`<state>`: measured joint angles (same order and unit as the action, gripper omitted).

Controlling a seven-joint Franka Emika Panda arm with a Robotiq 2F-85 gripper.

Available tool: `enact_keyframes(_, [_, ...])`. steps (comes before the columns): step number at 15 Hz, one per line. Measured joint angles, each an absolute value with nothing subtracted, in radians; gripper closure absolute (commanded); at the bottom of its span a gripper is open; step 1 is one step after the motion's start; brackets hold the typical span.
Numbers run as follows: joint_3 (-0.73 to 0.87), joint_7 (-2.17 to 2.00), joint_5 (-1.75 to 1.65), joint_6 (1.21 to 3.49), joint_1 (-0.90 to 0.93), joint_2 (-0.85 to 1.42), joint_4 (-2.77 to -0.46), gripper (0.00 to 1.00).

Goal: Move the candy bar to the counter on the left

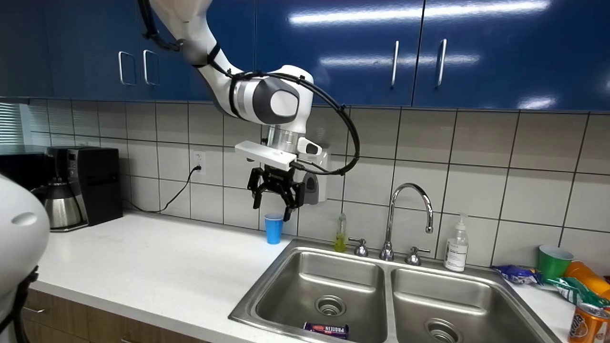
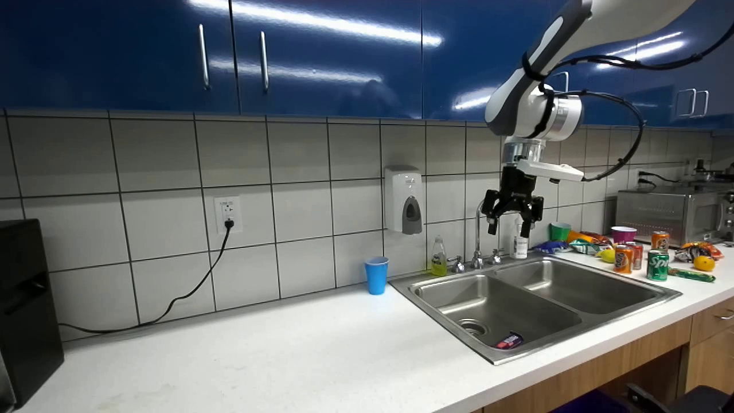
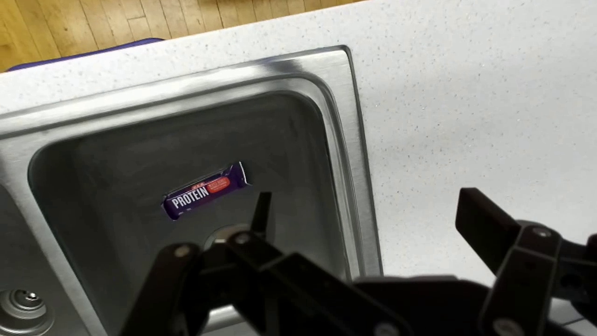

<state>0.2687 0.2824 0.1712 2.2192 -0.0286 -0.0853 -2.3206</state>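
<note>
The candy bar (image 3: 205, 191), in a dark purple wrapper with a red patch, lies flat in a basin of the steel double sink (image 3: 357, 186). It also shows in both exterior views (image 1: 327, 330) (image 2: 509, 341), near the basin's front wall. My gripper (image 3: 366, 200) is open and empty. In both exterior views the gripper (image 1: 271, 209) (image 2: 509, 230) hangs high above the worktop, well above the bar. In the wrist view the bar is left of both fingers, touching neither. The white counter (image 1: 143, 262) spreads beside the sink, also in an exterior view (image 2: 275, 355).
A blue cup (image 1: 273, 229) stands on the counter by the wall. The tall faucet (image 1: 391, 224), a dish soap bottle (image 1: 340, 236) and a pump bottle (image 1: 456, 247) stand behind the basins. A coffee maker (image 1: 95, 186) is at the far end. Cans (image 2: 624, 258) and packets lie past the sink.
</note>
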Motion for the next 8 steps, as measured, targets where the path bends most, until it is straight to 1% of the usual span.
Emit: enact_keyframes(8, [0.245, 0.255, 0.172, 2.306, -0.065, 0.016, -2.320, 0.00])
